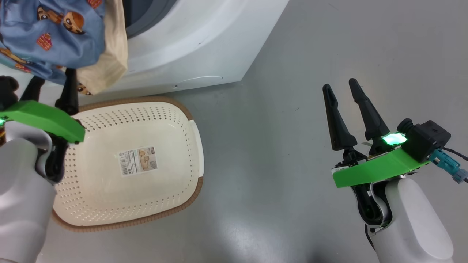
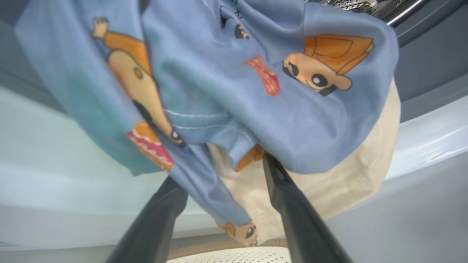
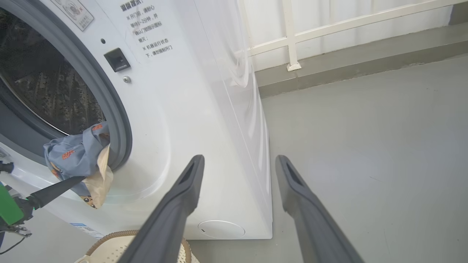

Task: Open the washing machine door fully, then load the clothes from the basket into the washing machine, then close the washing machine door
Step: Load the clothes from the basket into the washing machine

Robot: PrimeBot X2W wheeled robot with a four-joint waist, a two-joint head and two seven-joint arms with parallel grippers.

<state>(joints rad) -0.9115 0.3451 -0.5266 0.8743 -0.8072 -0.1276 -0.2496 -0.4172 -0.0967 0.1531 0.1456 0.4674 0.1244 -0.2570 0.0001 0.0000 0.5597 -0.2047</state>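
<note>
While spread wide, two pincers [image 1: 55, 75] [image 1: 340, 84]; one basket [image 1: 175, 120].

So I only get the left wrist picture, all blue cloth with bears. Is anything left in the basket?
Observer: In the head view, what shows of the basket holds just a sticker.
Visitor: Where is the cloth, then?
Observer: The right wrist view shows the clothes draped over the lower lip of the washer's open mouth, with a cream part hanging outside.
Visitor: And the other arm?
Observer: The right gripper is open and holds nothing, above the floor to the right of the basket.
</note>
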